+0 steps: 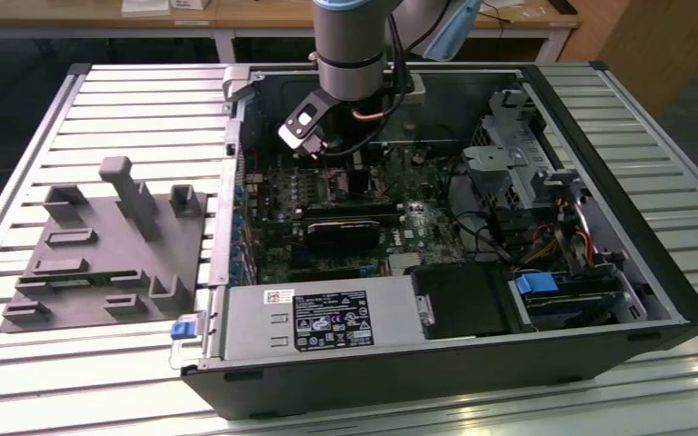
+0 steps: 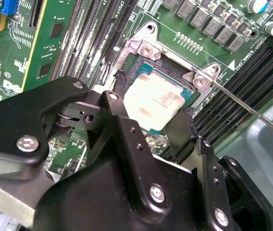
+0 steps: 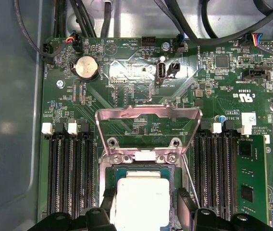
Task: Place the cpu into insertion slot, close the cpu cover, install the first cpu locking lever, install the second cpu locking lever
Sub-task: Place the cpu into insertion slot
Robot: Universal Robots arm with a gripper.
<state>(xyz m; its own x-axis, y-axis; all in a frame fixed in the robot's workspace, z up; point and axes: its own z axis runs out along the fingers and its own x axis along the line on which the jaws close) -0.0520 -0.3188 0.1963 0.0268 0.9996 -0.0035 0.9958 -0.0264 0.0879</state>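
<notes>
Cpu (image 3: 141, 199) flat in slot (image 3: 108, 175), cover (image 3: 148, 113) tipped up to leave room — claw (image 2: 150, 100) around it, grip hard to tell.

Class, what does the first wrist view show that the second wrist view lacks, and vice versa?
First wrist view: the thin silvery square-frame cpu cover standing open, and a round silver coin battery. Second wrist view: a row of grey square components. Both: the small flat silvery-tan square cpu in its socket, the black pincer over it.
</notes>
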